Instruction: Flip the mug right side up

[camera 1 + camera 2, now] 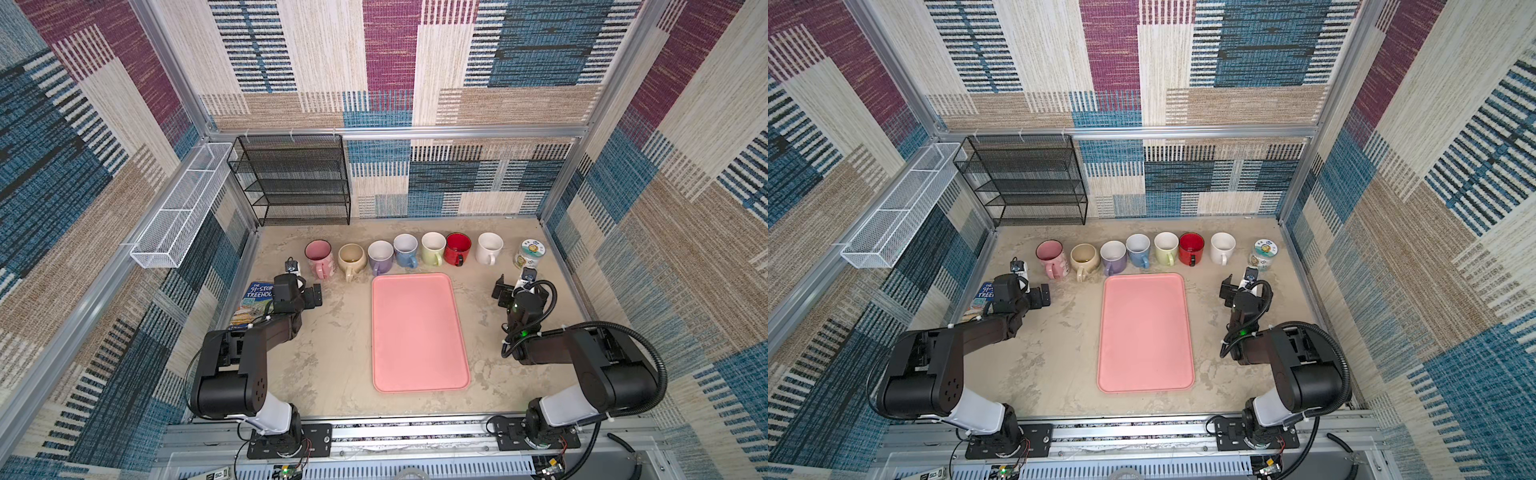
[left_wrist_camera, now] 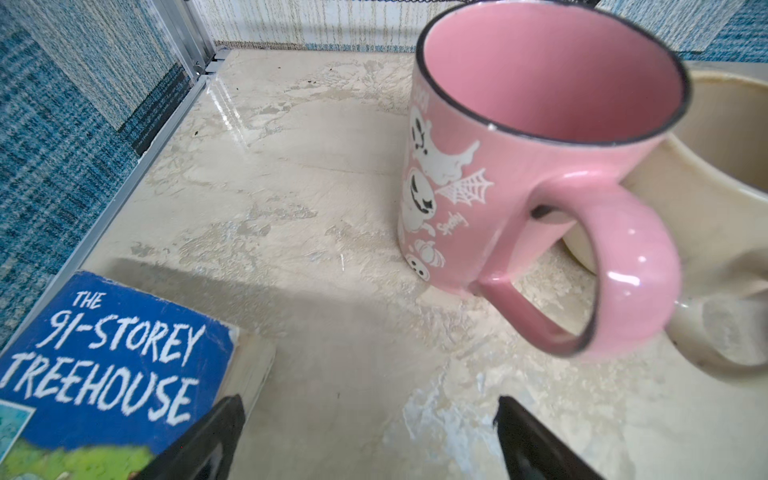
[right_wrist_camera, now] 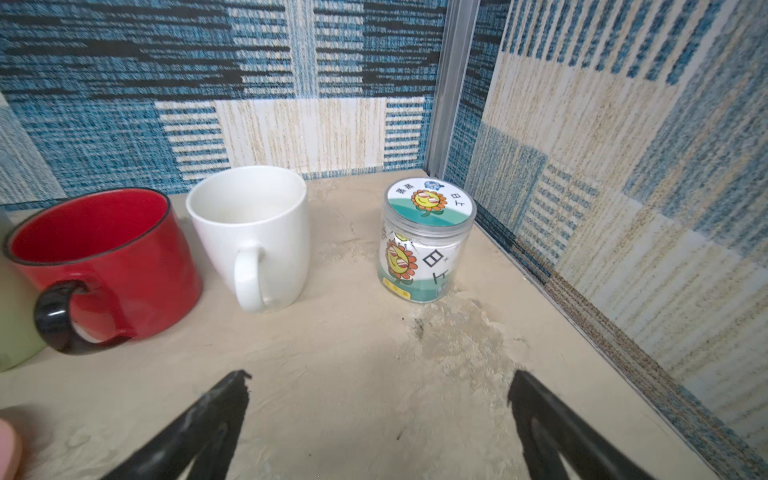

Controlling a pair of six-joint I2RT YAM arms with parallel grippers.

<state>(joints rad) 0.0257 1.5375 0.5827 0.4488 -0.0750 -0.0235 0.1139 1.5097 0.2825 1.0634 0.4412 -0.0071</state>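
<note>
Several mugs stand in a row along the back of the table, all with their mouths up: none shows upside down. The row runs from a pink mug (image 1: 319, 254) (image 2: 532, 166) on the left to a red mug (image 1: 458, 248) (image 3: 104, 257) and a white mug (image 1: 489, 247) (image 3: 253, 232) on the right. My left gripper (image 1: 311, 294) (image 2: 370, 405) hovers open just in front of the pink mug, nothing between its fingers. Open and empty too, my right gripper (image 1: 500, 289) (image 3: 380, 378) sits in front of the white mug.
A pink tray (image 1: 417, 332) lies in the middle of the table. A blue book (image 1: 255, 303) (image 2: 99, 365) lies under the left arm. A clear jar (image 1: 528, 253) (image 3: 424, 241) stands in the back right corner. A black mesh rack (image 1: 291, 178) and a white wire basket (image 1: 183, 208) stand at the back left.
</note>
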